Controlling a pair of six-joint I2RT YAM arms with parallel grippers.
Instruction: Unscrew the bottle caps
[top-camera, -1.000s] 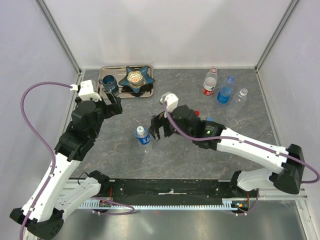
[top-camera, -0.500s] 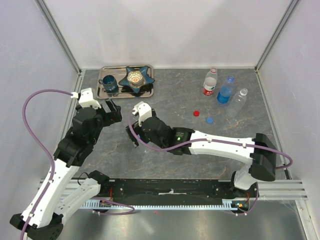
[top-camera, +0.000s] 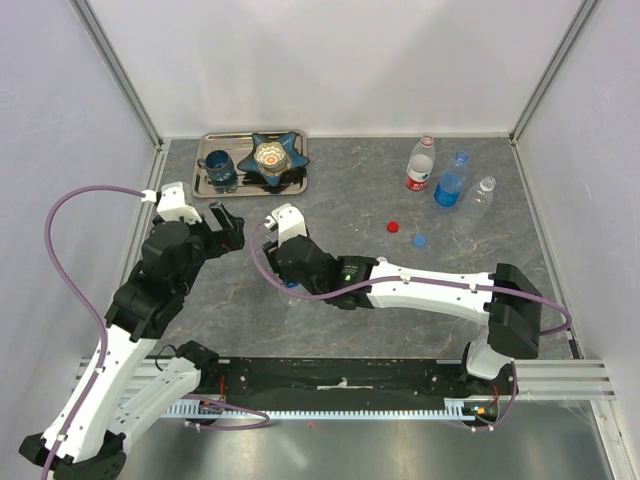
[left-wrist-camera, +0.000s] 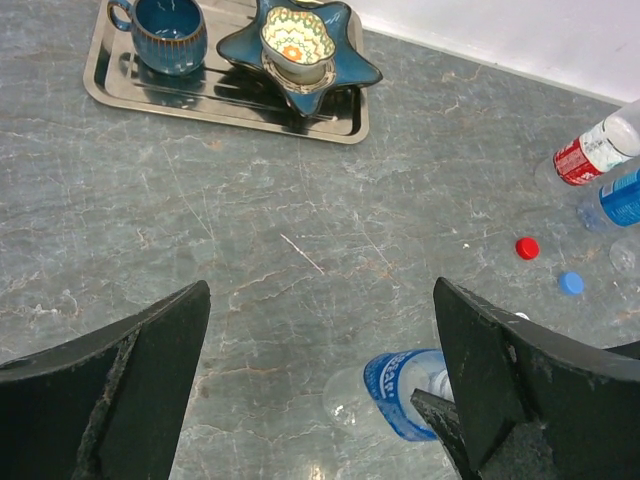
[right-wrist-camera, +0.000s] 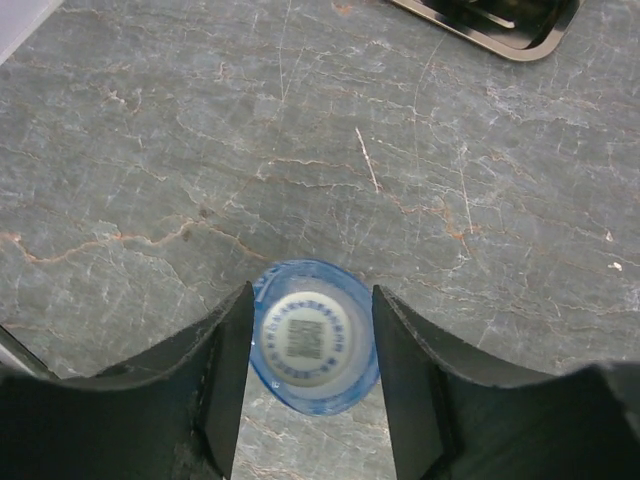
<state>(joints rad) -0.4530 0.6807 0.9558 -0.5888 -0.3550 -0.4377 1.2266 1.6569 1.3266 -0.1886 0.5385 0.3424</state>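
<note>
A blue-labelled bottle (right-wrist-camera: 270, 372) stands upright on the grey table, seen from straight above in the right wrist view with its white cap (right-wrist-camera: 312, 338) screwed on. My right gripper (right-wrist-camera: 312, 292) is closing on this bottle, one finger on each side of its cap. From above, the right gripper (top-camera: 289, 268) hides nearly all of the bottle. My left gripper (top-camera: 226, 226) hangs open to the left of it, holding nothing. The same bottle (left-wrist-camera: 400, 388) shows low between the left gripper's (left-wrist-camera: 322, 285) fingers. A red cap (top-camera: 393, 225) and a blue cap (top-camera: 419, 240) lie loose on the table.
Three more bottles stand at the back right: a red-labelled one (top-camera: 421, 165), a blue one (top-camera: 451, 182) and a clear one (top-camera: 481, 198). A metal tray (top-camera: 255, 187) at the back left holds a dark blue mug (top-camera: 217, 167) and a blue star-shaped dish (top-camera: 276, 154).
My right gripper swung left from beside the blue-labelled bottle to above it, then began to close its fingers on the bottle. The left arm shifted only slightly.
</note>
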